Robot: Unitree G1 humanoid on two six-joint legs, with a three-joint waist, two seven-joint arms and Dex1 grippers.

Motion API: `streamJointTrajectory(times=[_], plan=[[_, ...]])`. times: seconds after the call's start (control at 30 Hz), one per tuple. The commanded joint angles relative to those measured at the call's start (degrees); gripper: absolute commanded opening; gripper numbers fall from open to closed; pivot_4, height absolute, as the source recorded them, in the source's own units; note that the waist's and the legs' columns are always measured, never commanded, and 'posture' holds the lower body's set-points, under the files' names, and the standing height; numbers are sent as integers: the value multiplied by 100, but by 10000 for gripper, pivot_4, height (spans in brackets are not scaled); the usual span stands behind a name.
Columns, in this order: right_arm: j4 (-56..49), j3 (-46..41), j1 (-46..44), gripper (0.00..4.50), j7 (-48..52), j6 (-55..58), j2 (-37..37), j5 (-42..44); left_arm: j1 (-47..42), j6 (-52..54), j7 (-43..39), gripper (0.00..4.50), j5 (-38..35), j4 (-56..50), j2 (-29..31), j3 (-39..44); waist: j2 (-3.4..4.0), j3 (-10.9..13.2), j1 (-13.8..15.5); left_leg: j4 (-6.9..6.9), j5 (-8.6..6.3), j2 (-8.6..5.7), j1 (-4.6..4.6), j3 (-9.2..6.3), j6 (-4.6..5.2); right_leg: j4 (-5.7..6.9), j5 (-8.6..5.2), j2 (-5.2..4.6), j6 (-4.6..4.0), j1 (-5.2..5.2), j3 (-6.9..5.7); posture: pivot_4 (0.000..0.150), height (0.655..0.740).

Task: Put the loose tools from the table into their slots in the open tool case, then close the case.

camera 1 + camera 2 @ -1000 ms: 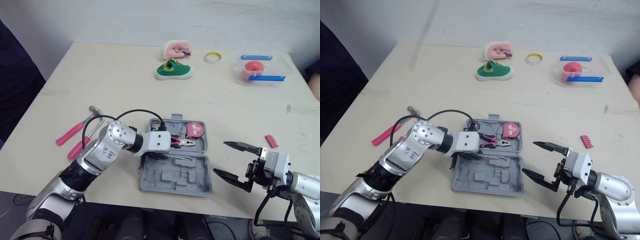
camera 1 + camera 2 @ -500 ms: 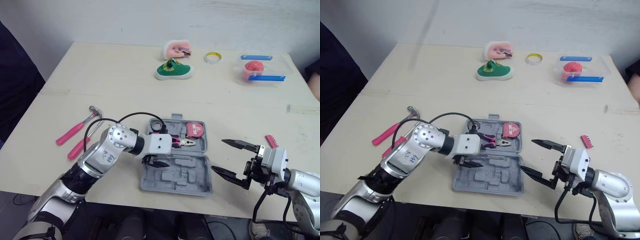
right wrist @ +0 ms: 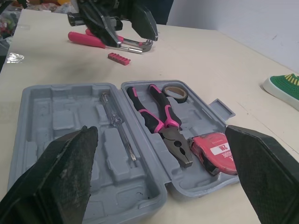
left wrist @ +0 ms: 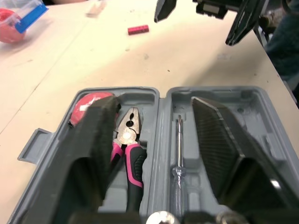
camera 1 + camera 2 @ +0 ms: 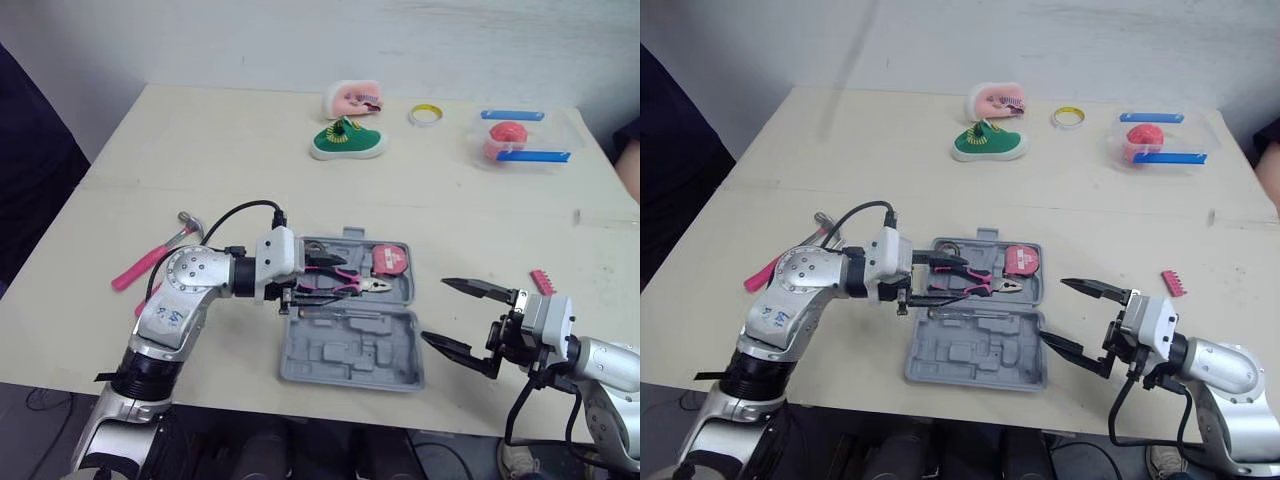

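Note:
The grey tool case (image 5: 350, 355) lies open at the table's middle front. In it are pink-handled pliers (image 4: 128, 140), a red tape measure (image 5: 390, 260), a black tape roll and a clear-handled screwdriver (image 4: 177, 154). My left gripper (image 5: 315, 280) hovers open over the case's left edge, holding nothing, one finger over the pliers and the other beside the screwdriver. My right gripper (image 5: 437, 310) is open and empty just right of the case. A pink hammer (image 5: 150, 255) and another pink-handled tool lie on the table left of my left arm. A small red bit holder (image 5: 541, 281) lies at the right.
At the back stand a green shoe (image 5: 348, 142), a pink object (image 5: 355, 98), a yellow tape ring (image 5: 426, 115) and a clear box (image 5: 520, 138) with a red thing inside. The table's front edge runs just below the case and my right gripper.
My left gripper has risen almost straight up from the case's front half, leaving the screwdriver lying in its slot. The right gripper has hardly moved.

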Motion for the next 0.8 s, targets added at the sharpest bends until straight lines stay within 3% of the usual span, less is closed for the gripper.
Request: streamJointTrajectory(times=[0.03,0.1,0.67,0.8], plan=[[-28,-107,-5,45000,22,-54,-43,72,162,-89,130,8367,-124,-4,-78,51,0,0,-4,0,0,0,0,0,0,0,0,0,0,0,0,1500,7400],[-15,-114,-6,45000,13,-59,-35,70,241,-62,159,465,-92,35,-94,-23,0,0,-6,-1,0,0,0,0,0,1,0,1,0,0,0,1500,7400],[124,-103,65,45000,29,-226,17,15,618,-1011,475,465,1032,950,-181,-885,0,0,-7,-2,0,0,1,0,0,0,0,0,0,-1,0,1500,7400],[117,-71,88,45000,-7,-274,38,4,598,-762,576,465,1134,1075,-230,-963,0,0,-8,-2,0,0,2,0,0,0,0,-1,0,0,0,1500,7400]])
